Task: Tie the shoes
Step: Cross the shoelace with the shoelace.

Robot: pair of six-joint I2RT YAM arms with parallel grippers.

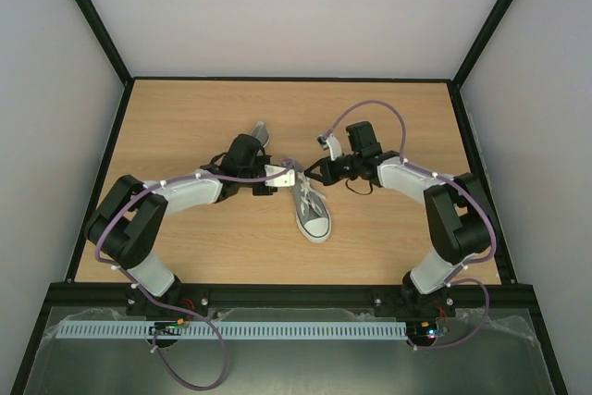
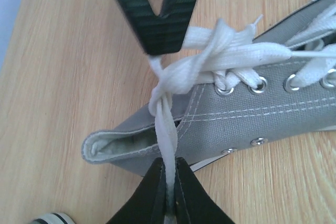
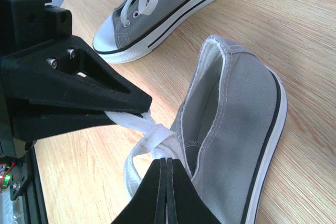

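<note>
Shoes: two grey canvas sneakers are counted on the worktop (image 1: 185, 117). The nearer shoe (image 1: 313, 212) lies at the middle with its white toe cap towards the arm bases, and the farther shoe (image 1: 260, 132) is half hidden behind the left arm.
Arms: two are counted, their ends meeting at the heel end of the nearer shoe.
Overhead view only: the placing of both shoes and both arms is given, but the grip on the lace is too small to be read there.
Left wrist view only: the nearer shoe is seen from its side. The lace (image 2: 167, 129) is crossed into a twist by the top eyelets, with one strand running down from it.
Left fingers (image 2: 148, 198): nearly closed, with that strand pinched between the tips.
Right wrist view only: the open heel and white lining of the nearer shoe are shown, with the farther shoe upright beyond it.
Right fingers (image 3: 156, 192): pressed fully together, with no gap seen. A second strand is met at their tips — in the left wrist view it runs straight into them.
Strands held: two, one by each set of fingers, stretched in opposite directions from the twist.
</note>
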